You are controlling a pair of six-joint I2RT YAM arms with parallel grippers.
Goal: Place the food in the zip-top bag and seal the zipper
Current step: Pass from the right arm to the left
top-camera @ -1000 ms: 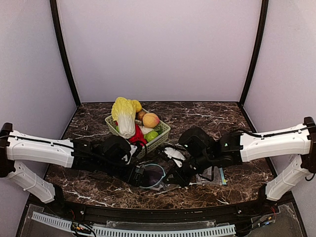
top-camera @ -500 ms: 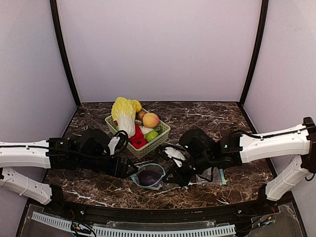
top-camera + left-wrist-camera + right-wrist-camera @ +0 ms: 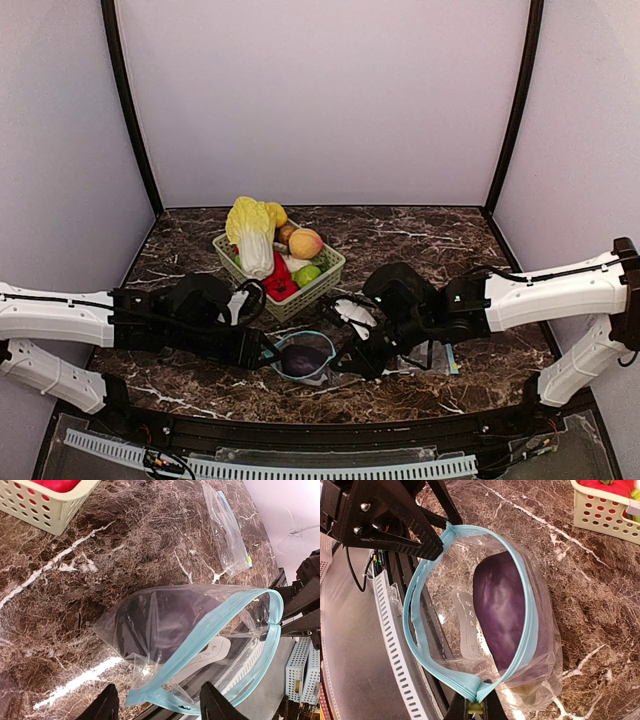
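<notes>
Loading step: eggplant (image 3: 500, 610) lies inside the bag (image 3: 417, 605), right gripper (image 3: 472, 711) pinched on its rim, left gripper (image 3: 159, 704) gaping astride the opposite rim, holding nothing; gripping that rim and sealing the zipper likely come next.

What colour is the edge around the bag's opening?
Light blue zipper edge on the bag, clearest in the right wrist view.

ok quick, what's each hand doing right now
Left hand: open, straddling the rim of the zip-top bag.
Right hand: shut on the zip-top bag's zipper end.
</notes>
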